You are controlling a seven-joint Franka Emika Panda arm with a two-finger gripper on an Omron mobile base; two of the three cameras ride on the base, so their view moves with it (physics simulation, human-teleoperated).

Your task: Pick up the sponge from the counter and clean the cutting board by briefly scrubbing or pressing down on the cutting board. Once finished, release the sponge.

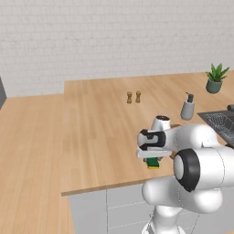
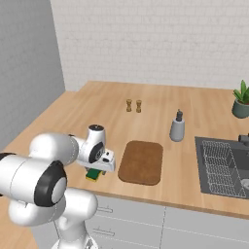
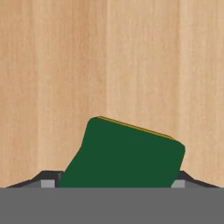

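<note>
Between hand (image 3: 114, 186) fingers sits sponge (image 3: 124, 153), above counter (image 3: 131, 57).

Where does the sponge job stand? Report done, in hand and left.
Done: the tool has reached the small green-topped, yellow-bottomed sponge near the light wooden counter's front edge. In hand: the grasp; the sponge sits between the fingers in the hand view, though closure can't be confirmed. Left: carrying it to the flat reddish-brown cutting board, scrubbing, then releasing.
</note>
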